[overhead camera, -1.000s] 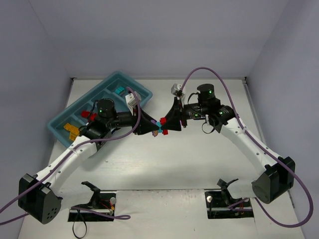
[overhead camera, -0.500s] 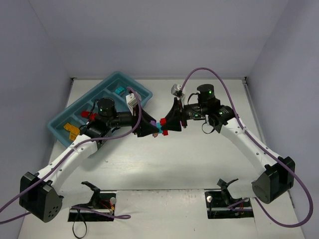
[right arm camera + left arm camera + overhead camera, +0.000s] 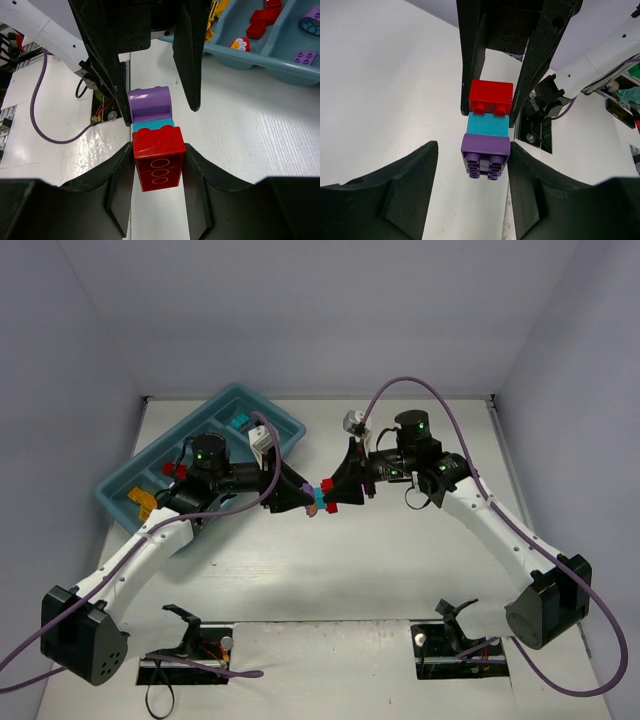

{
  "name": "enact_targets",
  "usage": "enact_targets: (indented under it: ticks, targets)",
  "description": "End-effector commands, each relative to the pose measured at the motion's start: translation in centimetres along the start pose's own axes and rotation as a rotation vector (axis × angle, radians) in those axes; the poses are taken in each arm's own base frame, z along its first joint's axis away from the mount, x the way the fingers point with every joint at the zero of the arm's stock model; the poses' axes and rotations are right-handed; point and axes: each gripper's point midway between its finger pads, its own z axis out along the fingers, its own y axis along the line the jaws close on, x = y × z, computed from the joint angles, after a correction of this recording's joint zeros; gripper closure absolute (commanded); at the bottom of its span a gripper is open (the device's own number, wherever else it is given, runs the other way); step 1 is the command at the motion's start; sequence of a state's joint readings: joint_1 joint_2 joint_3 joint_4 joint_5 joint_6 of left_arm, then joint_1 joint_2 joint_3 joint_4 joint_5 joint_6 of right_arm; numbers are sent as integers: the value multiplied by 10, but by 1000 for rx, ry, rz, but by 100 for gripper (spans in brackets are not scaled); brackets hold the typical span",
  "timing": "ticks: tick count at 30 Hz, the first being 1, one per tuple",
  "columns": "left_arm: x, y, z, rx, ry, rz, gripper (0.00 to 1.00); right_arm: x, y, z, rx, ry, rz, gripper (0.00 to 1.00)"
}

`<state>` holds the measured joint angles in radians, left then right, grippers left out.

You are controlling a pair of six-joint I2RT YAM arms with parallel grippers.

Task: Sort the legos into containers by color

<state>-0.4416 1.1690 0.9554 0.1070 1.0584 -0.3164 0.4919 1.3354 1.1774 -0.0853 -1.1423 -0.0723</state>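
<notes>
- While the right gripper (image 3: 333, 494) clamps the red brick (image 3: 157, 157) flush between both fingers, the left gripper (image 3: 306, 497) stands wider than the purple brick (image 3: 486, 150), with one finger at its side and a gap on the other.
- Red, teal brick (image 3: 488, 123) and purple are joined as one stack (image 3: 322, 497), held off the table (image 3: 400, 570) just past the tray's (image 3: 112, 504) right end.
- Its long axis runs gripper to gripper: the purple end and its studs point toward the tray, the red end away.
- Inside the tray lie red bricks (image 3: 262, 22), yellow pieces (image 3: 215, 12), a purple plate (image 3: 305, 57) and, in the far compartment, teal bricks (image 3: 238, 424).
- The left arm (image 3: 215, 475) lies across the tray's middle, between the stack and the compartments.
</notes>
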Motion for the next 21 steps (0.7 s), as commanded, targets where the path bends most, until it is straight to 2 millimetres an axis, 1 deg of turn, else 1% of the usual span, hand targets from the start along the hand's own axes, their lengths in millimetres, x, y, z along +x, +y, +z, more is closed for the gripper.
enact_targets:
  ticks: [1, 2, 3, 6, 7, 9, 10, 14, 19, 21]
  targets:
    - [-27, -13, -2, 55, -43, 104, 51, -17, 12, -3, -37, -42, -67, 100]
    - [-26, -12, -2, 57, -41, 100, 53, -17, 11, -3, -35, -42, -66, 100]
    - [-26, -13, -1, 65, -40, 100, 60, -15, 10, -3, -35, -40, -62, 100]
    - [-26, -13, 0, 77, -36, 94, 71, -15, 9, -3, -22, -40, -63, 100]
    - [-26, -12, 1, 78, -34, 91, 78, -16, 10, -3, -22, -42, -67, 100]
    - [-27, -11, 1, 79, -37, 94, 89, -17, 9, -4, -16, -43, -68, 100]
    - [-28, -11, 2, 79, -38, 98, 100, -16, 8, -4, -10, -42, -68, 100]
    - [-28, -9, -1, 69, -44, 109, 100, -15, 2, -7, 29, -45, -62, 100]
    - [-29, 3, -14, 21, -56, 99, 100, -13, -8, -16, 80, -54, -45, 100]
    - [-29, 3, -17, 14, -61, 103, 100, -12, -13, -20, 105, -59, -39, 100]
